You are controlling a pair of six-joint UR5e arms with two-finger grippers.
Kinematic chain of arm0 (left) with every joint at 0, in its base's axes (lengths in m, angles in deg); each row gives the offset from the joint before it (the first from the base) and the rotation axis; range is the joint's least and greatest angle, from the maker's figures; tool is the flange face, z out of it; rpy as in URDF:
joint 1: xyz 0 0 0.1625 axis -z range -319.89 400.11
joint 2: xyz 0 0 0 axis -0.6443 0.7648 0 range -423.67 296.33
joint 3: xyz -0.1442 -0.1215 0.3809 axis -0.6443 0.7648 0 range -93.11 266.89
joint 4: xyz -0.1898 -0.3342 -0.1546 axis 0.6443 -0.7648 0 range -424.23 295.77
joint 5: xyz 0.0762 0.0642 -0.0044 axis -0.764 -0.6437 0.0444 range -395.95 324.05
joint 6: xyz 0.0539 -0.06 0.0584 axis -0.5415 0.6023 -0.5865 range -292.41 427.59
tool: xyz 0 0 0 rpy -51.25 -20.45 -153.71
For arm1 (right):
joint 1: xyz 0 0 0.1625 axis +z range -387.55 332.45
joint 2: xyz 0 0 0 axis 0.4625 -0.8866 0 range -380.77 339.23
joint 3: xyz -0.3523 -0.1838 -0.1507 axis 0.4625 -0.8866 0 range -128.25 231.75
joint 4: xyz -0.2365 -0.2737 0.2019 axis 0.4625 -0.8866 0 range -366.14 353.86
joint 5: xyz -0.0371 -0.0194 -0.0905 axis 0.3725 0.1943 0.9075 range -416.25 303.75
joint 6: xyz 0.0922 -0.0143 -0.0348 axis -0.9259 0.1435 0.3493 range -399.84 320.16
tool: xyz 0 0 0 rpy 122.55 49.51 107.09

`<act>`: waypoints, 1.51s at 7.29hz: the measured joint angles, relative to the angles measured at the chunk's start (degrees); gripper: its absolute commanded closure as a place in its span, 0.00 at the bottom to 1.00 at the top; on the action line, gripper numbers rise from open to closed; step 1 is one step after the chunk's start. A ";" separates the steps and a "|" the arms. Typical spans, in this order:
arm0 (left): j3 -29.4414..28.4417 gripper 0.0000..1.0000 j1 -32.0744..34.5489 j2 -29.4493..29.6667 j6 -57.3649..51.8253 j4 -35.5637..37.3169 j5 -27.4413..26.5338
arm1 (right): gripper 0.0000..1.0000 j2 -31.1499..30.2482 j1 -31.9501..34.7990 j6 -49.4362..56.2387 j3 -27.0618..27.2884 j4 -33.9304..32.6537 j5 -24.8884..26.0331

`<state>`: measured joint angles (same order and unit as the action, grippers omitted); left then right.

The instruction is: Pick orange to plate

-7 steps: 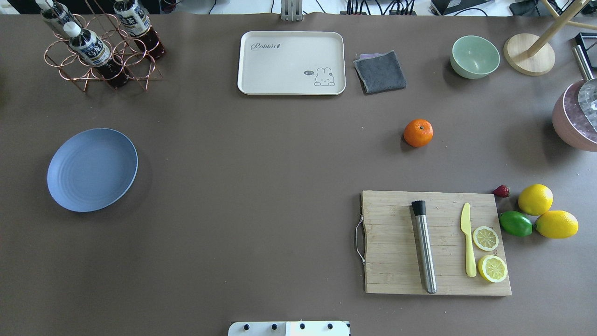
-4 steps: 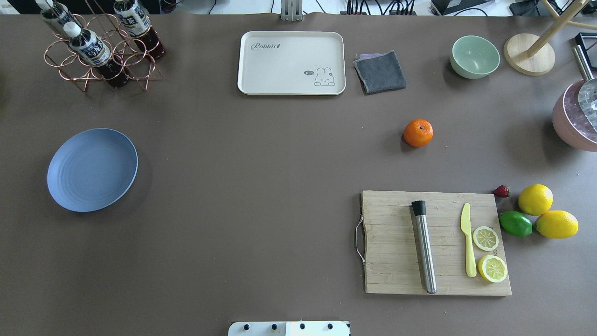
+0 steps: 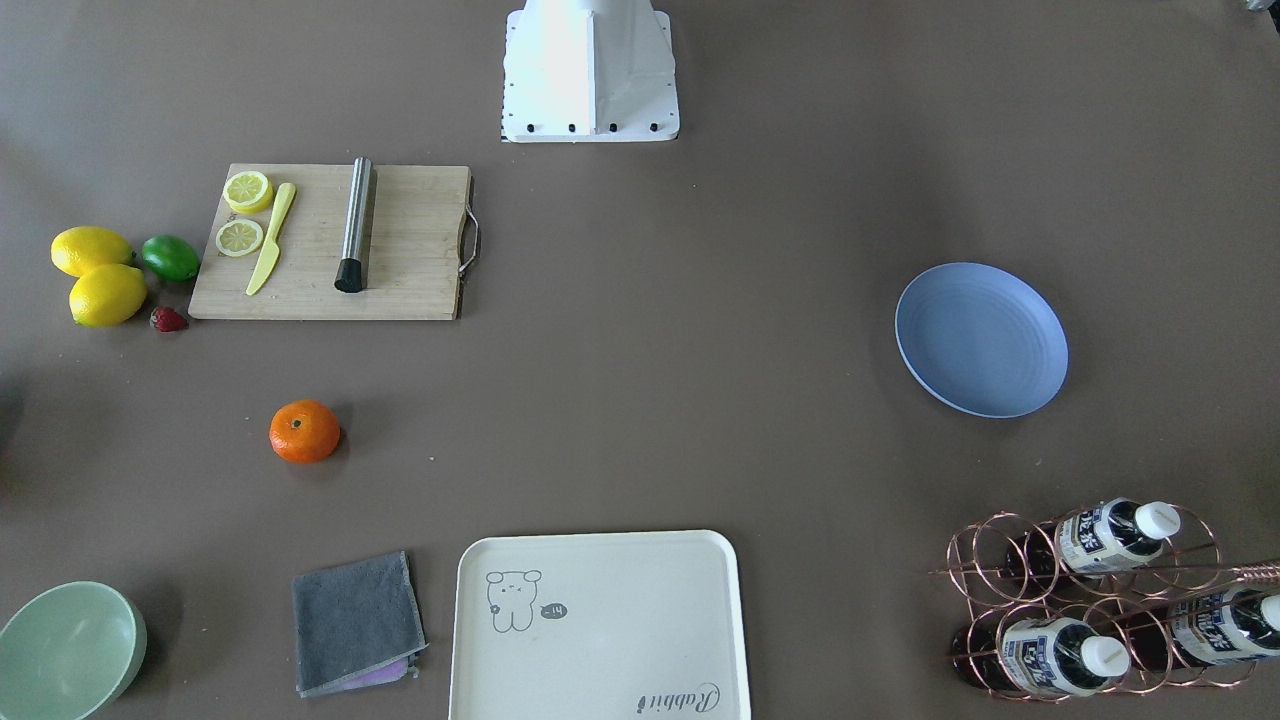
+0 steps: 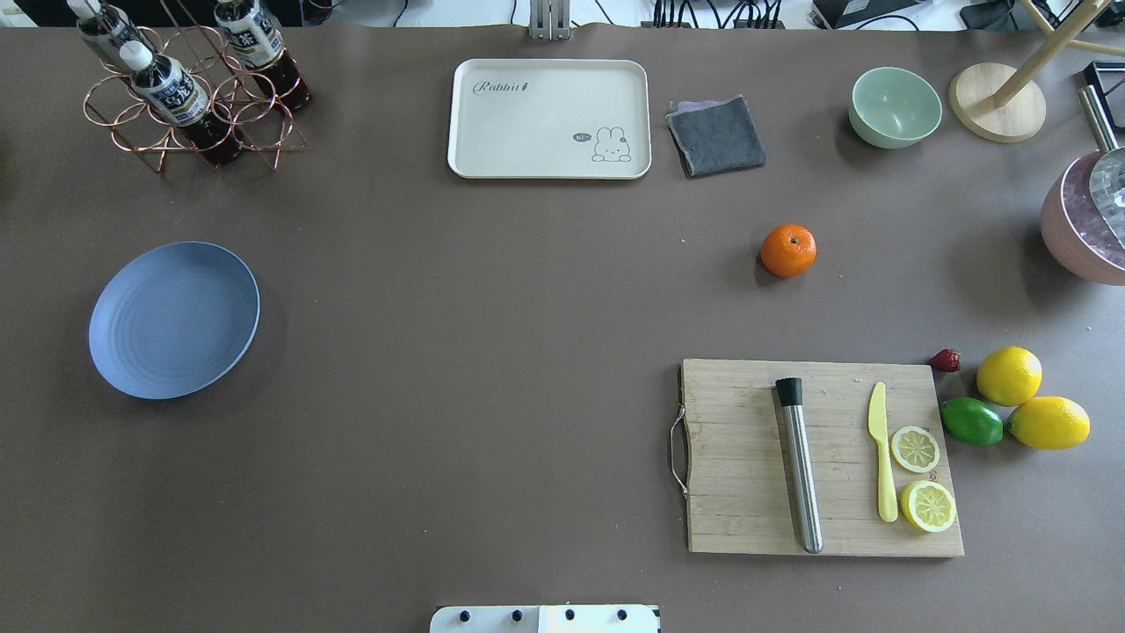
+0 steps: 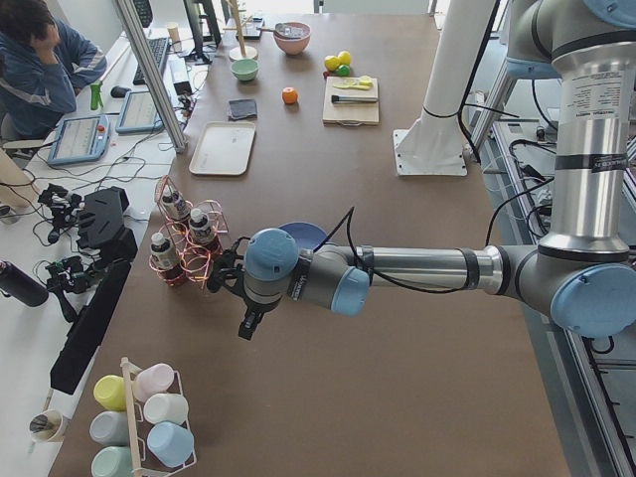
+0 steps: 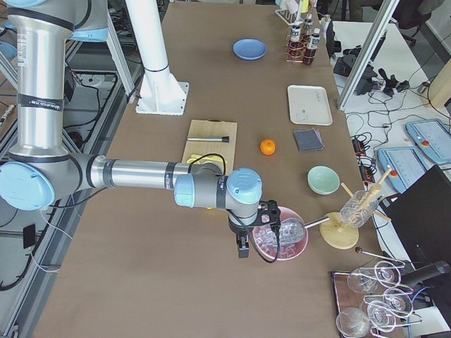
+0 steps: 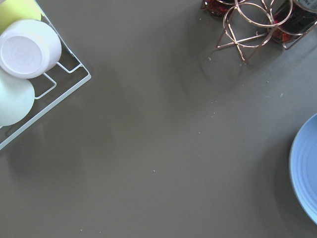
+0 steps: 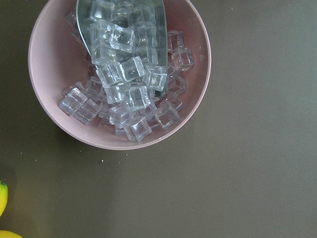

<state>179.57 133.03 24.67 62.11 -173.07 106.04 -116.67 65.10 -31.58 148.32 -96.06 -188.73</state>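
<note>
One small round bright-orange fruit (image 4: 787,251) with a dark stem dot on top is sitting alone on the brown bench (image 4: 492,352), between the folded grey cloth (image 4: 716,134) and the wooden cutting board (image 4: 822,457). The round matte blue-lavender plate (image 4: 174,320) is lying well apart from it, toward the other end. The left hand (image 5: 246,330) is hovering near the plate, the right hand (image 6: 243,250) is hanging over a pink bowl of ice cubes (image 8: 49,54); whether either is clenched or released, I cannot tell.

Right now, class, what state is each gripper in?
Left gripper: cannot be told.
Right gripper: cannot be told.
</note>
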 measured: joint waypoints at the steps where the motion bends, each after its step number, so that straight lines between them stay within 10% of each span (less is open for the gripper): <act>1: 0.08 0.01 -0.57 0.53 0.02 -1.00 0.29 | 0.00 0.21 -0.01 0.01 0.94 0.06 -0.24; 11: -0.92 0.03 -11.89 -0.58 21.99 -10.88 -0.70 | 0.00 0.70 -3.88 -12.47 8.06 0.11 -3.00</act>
<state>178.65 121.15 24.09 84.10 -183.95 105.34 -115.97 61.22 -44.05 156.38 -95.95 -191.73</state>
